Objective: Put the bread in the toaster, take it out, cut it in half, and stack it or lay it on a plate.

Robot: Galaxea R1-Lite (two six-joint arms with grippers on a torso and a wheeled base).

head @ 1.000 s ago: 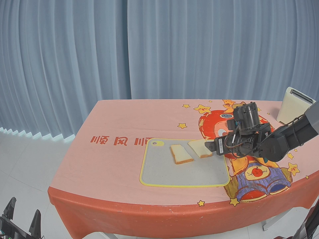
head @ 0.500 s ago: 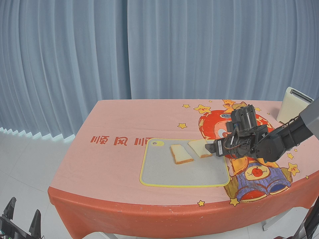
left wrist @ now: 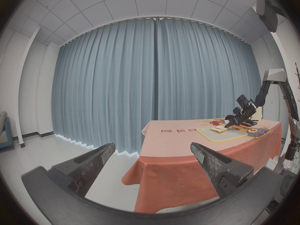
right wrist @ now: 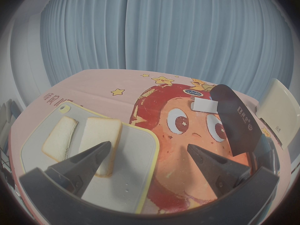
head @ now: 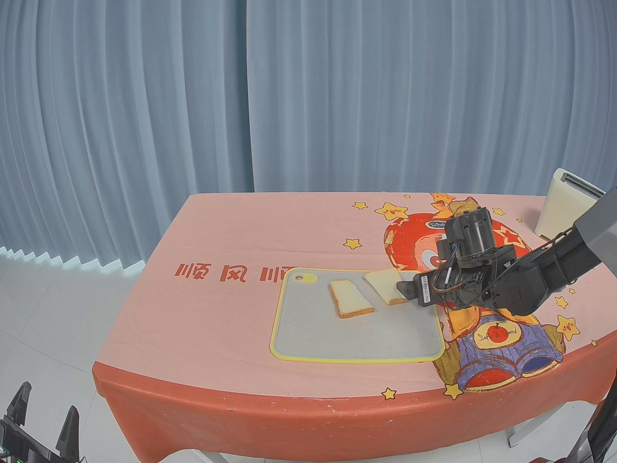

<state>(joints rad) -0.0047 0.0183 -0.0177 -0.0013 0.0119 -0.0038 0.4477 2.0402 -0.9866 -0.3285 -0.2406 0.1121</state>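
Currently: right gripper point(right wrist: 148, 147) spread wide, one finger point(right wrist: 90, 160) above right bread half point(head: 385, 285); left bread half point(head: 350, 298) just beside it, both on cutting board point(head: 360, 341). Left gripper point(left wrist: 153, 150) also spread, well off table point(head: 218, 329).

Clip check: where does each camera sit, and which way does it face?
Head view: high on the robot, looking down at the table; right pincer by the cutting board, left pincer low beside the table.
Left wrist view: low, off the table, facing across to it and the curtain; left pincer, open, in front.
Right wrist view: just over the table, facing the bread halves and knife; right pincer, open, in front.
Shared: all show the cutting board.
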